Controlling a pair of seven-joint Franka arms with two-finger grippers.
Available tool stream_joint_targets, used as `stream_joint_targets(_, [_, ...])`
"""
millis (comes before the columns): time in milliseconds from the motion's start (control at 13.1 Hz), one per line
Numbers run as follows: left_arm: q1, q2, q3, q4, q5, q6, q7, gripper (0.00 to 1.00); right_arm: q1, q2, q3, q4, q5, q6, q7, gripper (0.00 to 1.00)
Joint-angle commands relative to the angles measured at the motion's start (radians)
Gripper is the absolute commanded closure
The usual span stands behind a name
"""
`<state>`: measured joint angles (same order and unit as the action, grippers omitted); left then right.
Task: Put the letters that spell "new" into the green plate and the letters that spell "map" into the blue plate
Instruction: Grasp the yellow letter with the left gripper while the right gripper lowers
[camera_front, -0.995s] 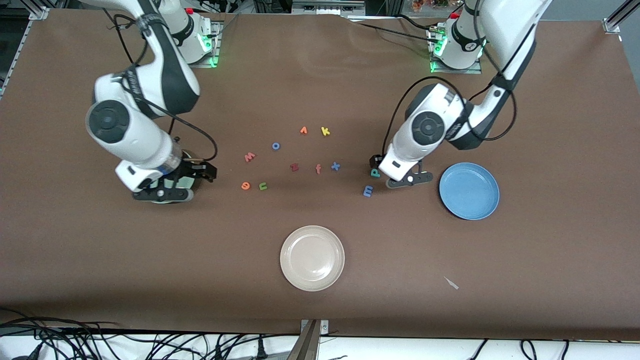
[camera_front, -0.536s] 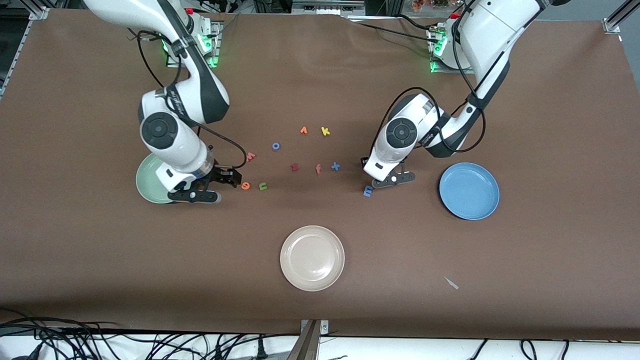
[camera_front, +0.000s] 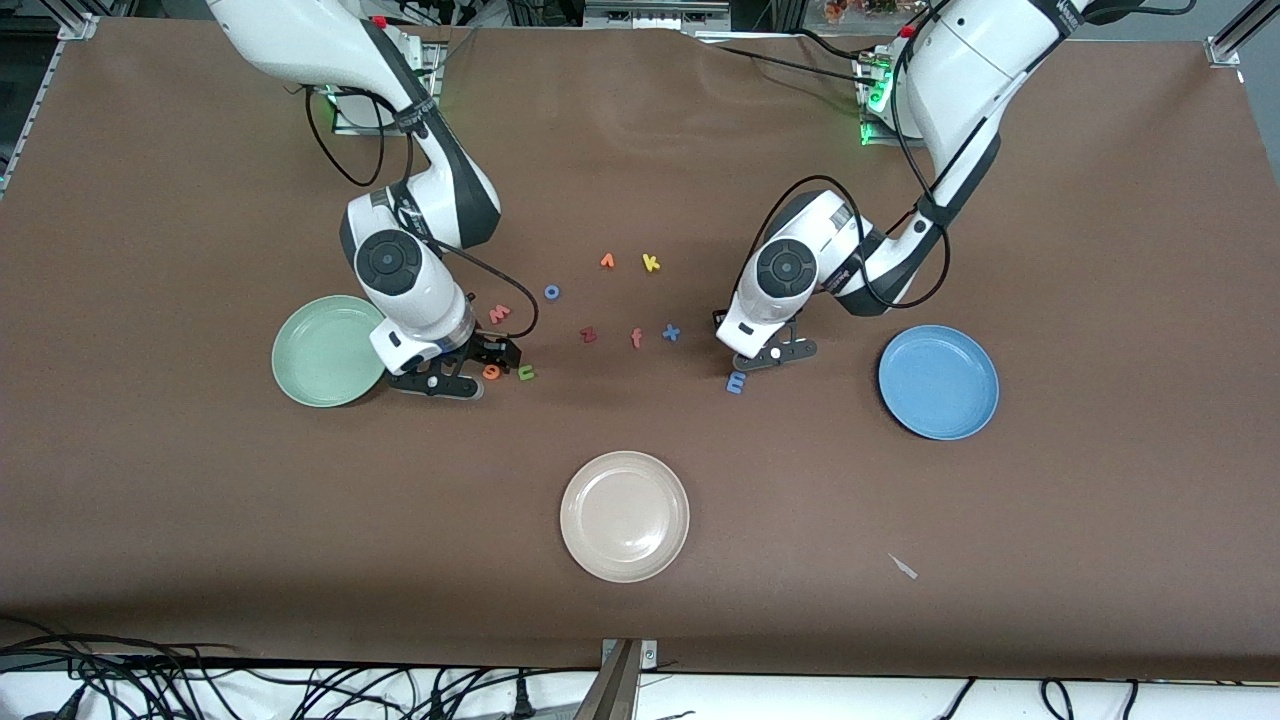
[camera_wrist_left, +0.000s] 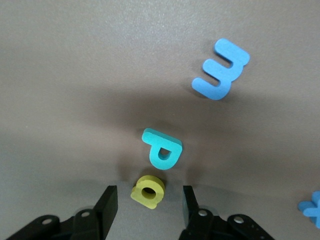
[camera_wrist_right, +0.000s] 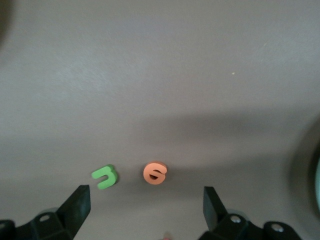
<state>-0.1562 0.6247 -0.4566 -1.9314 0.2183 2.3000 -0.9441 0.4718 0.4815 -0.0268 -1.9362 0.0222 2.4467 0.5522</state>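
My left gripper (camera_wrist_left: 148, 205) is low over the table, open, its fingers on either side of the yellow a (camera_wrist_left: 148, 191) with a gap on each side. The teal p (camera_wrist_left: 162, 150) lies just past the a, and the blue m (camera_wrist_left: 220, 70) (camera_front: 736, 381) lies apart from them. In the front view the left gripper (camera_front: 748, 348) hides the a and the p. My right gripper (camera_wrist_right: 145, 200) (camera_front: 470, 365) stands wide open by the orange e (camera_front: 490, 372) (camera_wrist_right: 155, 173) and green n (camera_front: 526, 373) (camera_wrist_right: 105, 176). The pink w (camera_front: 499, 314) lies farther back. The green plate (camera_front: 328, 350) and blue plate (camera_front: 938, 381) hold nothing.
A cream plate (camera_front: 624, 516) sits nearest the front camera. Spare letters lie mid-table: blue o (camera_front: 551, 291), an orange letter (camera_front: 607, 261), yellow k (camera_front: 650, 262), dark red z (camera_front: 588, 334), salmon f (camera_front: 636, 338), blue x (camera_front: 671, 332). A small scrap (camera_front: 903, 566) lies near the front edge.
The right arm has swung from over the green plate to the e and n, uncovering the plate. The left gripper has shifted over the p and a, and its jaws have narrowed.
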Motion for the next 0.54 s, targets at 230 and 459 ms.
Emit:
stream_joint_targets(230, [0.009, 0.003, -0.001, -0.017, 0.035, 0.032, -0.016, 0.46, 0.004, 0.031, -0.005, -0.033, 0.010, 0.040, 0.015, 0.00])
stream_joint_targets(459, [0.009, 0.015, 0.001, -0.018, 0.035, 0.032, -0.018, 0.50, 0.004, 0.052, -0.007, -0.026, 0.012, 0.048, 0.015, 0.01])
